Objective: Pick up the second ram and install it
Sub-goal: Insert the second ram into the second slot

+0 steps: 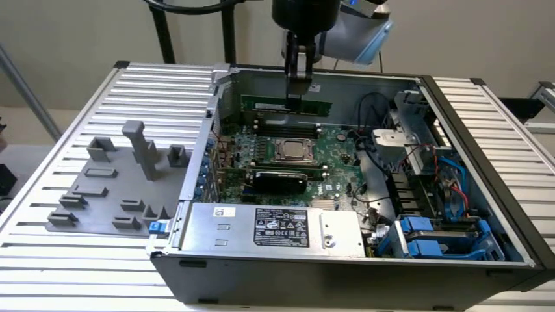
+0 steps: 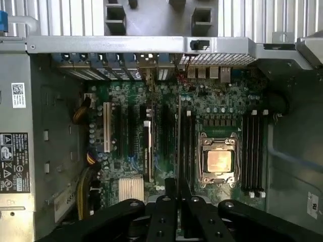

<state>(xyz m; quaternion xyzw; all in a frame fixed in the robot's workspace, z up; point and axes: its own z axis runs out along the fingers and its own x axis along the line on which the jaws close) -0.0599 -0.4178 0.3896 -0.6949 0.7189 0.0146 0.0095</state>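
Claw [image 1: 297, 97] clamped on the second ram [image 1: 264, 104], gripping its top edge, upper centre of the exterior view; pickup done, seating apparently left; stick hangs level over the memory slots [image 1: 279, 121] between the CPU [image 1: 293, 151] and the black card; thin narrow green board, chips too small to tell.

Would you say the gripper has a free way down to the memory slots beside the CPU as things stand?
Probably yes. The gripper, shut on the second ram, hangs above the open case, and no cable or card crosses the memory slots beside the CPU.
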